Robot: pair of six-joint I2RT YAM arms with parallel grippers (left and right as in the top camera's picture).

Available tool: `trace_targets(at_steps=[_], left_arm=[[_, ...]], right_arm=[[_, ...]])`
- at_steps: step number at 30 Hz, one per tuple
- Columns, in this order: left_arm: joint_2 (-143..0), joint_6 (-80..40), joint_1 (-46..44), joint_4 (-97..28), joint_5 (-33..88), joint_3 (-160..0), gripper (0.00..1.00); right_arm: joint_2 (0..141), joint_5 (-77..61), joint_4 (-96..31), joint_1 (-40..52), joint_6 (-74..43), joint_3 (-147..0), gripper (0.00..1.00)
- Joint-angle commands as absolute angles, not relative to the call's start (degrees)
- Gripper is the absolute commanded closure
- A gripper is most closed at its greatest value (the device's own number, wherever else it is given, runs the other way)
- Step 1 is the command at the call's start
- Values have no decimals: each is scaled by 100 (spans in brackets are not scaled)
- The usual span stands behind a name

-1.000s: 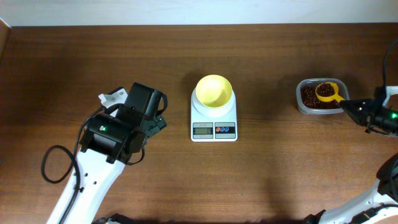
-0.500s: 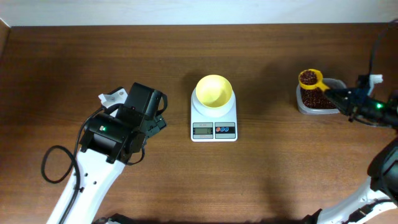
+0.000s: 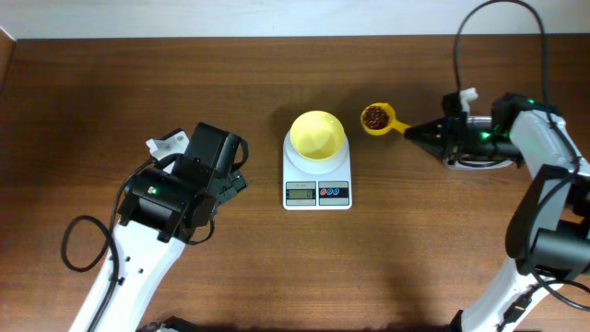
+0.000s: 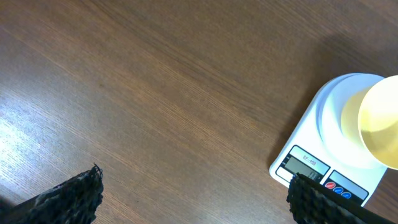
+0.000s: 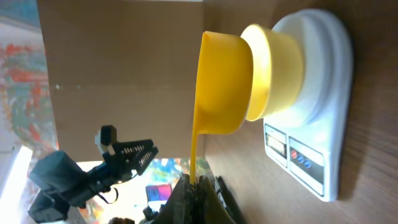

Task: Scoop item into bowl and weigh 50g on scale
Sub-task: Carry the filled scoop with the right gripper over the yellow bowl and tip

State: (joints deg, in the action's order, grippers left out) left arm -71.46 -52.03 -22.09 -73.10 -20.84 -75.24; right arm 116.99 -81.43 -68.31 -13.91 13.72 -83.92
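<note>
1. RIGHT ARM, LOADED: The right gripper (image 3: 415, 131), its jaws pressed together on the thin handle of the yellow-orange scoop (image 3: 375, 118), holds a heap of the beans (image 3: 374, 116) level above the table (image 3: 415, 249). The scoop is just beside the yellow bowl (image 3: 317, 135) but not yet over its rim. Tipped this early, the beans would likely land on the wood or on the scale (image 3: 318, 192).
2. WEAK PINCH: The grip takes only the far end of the handle. The loaded cup could twist between the jaws, rolling the beans out before the pour is aimed.
3. LIGHT BOWL: The bowl sits loose on the scale's round platform and looks empty. A scoop coming in too low could clip its rim, sliding it off centre or tipping it.
4. OVERSHOOT: Dumping the whole load at once could pass the target weight. The display is too small to read here.
5. NO HELP AT HAND: The left gripper (image 4: 196, 199), fingers spread wide and holding nothing, hovers over bare table well apart from the scale, so nothing steadies the bowl.
6. SUPPLY HIDDEN: The clear container (image 3: 479, 162) lies mostly under the right arm, so a blind return risks knocking it.
</note>
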Motion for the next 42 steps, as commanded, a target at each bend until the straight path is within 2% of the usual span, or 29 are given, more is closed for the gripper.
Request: trace_targets(at_steps=[1, 10, 32, 42], left_arm=[[-7078, -5196, -2185, -7317, -2139, -7531, 1], [-7078, -5196, -2185, -7317, -2139, -7531, 1], [-7078, -5196, -2185, -7317, -2139, -7531, 1], [-7078, -5196, -2185, -7317, -2139, -7531, 1]], right_arm=[[11780, -8383, -6761, -1052, 1481, -8355, 96], [11780, -8381, -6316, -355, 1459, -8355, 96], [11780, -8167, -5780, -290, 1463, -8355, 96], [11780, -7743, -4530, 14, 1479, -8355, 96]])
